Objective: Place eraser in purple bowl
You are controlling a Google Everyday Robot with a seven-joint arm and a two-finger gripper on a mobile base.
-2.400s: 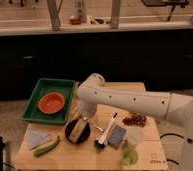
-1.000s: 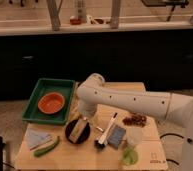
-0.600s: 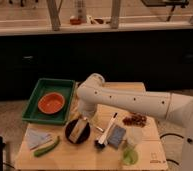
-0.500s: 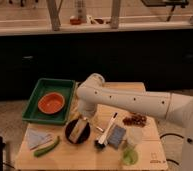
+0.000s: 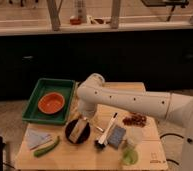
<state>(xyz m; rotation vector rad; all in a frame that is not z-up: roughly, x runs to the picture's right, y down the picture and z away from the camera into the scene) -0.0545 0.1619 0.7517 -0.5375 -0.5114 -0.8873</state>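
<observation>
My white arm reaches in from the right and bends down over the wooden counter (image 5: 145, 150). My hand (image 5: 84, 121) sits at the end of it, low over the purple bowl (image 5: 70, 134), which rests near the front left of the counter. A pale tan block, which looks like the eraser (image 5: 78, 130), stands tilted inside the bowl, right under my hand. I cannot tell whether my hand grips the block or has let go, or how far apart its parts stand.

To the left of my arm a green tray (image 5: 36, 103) holds an orange bowl (image 5: 51, 102). In front of the tray lie a pale folded cloth (image 5: 37, 138) and a green chilli-like item (image 5: 47, 148). To the right of the purple bowl are a long black and white tool (image 5: 108, 131), a blue-grey block (image 5: 117, 136), a clear greenish cup (image 5: 131, 150) and a small reddish-brown heap (image 5: 135, 119).
</observation>
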